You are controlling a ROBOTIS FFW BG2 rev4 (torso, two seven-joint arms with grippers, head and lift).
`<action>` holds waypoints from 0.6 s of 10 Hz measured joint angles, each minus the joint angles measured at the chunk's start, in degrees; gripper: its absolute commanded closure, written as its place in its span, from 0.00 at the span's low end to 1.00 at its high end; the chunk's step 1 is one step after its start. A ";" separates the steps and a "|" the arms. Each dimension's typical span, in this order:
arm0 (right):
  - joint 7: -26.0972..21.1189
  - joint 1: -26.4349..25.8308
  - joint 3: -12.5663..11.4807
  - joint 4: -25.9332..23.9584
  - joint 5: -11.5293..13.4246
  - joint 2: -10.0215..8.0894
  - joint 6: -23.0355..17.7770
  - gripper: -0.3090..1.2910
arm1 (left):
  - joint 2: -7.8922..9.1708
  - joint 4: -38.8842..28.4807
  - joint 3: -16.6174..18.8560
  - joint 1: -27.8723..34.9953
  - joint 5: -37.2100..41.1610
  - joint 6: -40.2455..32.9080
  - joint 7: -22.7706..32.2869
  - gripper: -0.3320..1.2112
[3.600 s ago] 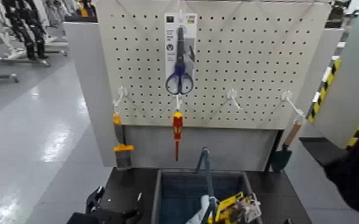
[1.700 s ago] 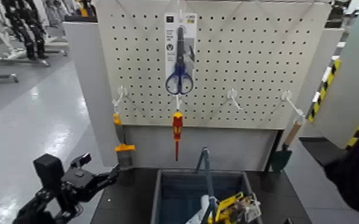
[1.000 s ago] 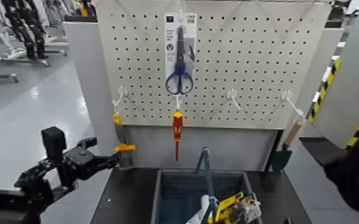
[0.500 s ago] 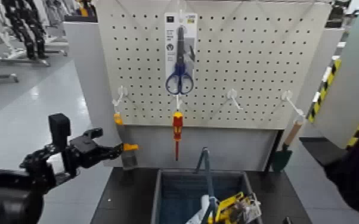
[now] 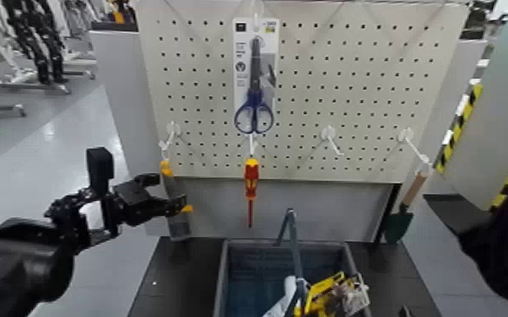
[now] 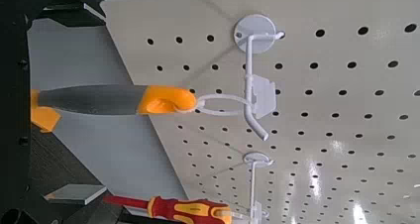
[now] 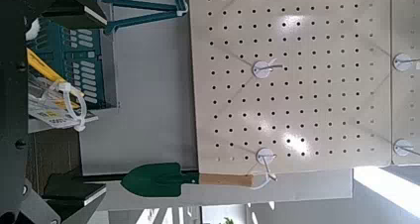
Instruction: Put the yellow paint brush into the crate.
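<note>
Yellow brush (image 6: 89,100) hangs from hook (image 6: 250,75), 10 o'clock of crate (image 5: 223,274). Left gripper (image 5: 165,192) at brush, jaws apart; handle best centred before closing, loop then eased off outward. Right gripper (image 7: 103,105) parked near trowel, jaws apart.

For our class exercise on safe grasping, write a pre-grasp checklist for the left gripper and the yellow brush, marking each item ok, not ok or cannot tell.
- Brush hanging on its hook: ok, its loop is over the hook.
- Left gripper at the brush: ok.
- Left gripper open: ok, fingers spread.
- Brush gripped: not ok, the fingers are not closed on it.
- Crate in front of the board to receive it: ok.
- Loop will slip off freely: cannot tell.
</note>
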 measured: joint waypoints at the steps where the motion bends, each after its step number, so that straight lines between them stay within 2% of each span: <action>1: 0.01 -0.11 0.10 0.05 -0.02 0.00 0.00 0.28 | -0.10 1.62 -1.20 -1.63 0.72 -0.40 -0.97 0.29; 5: 0.07 -0.36 0.39 0.23 -0.07 -0.04 0.00 0.28 | -1.06 6.36 -4.79 -5.75 2.75 -1.28 -3.40 0.30; 6: 0.13 -0.39 0.41 0.24 -0.07 -0.07 0.00 0.28 | -1.24 6.89 -5.17 -6.17 2.96 -1.32 -3.41 0.46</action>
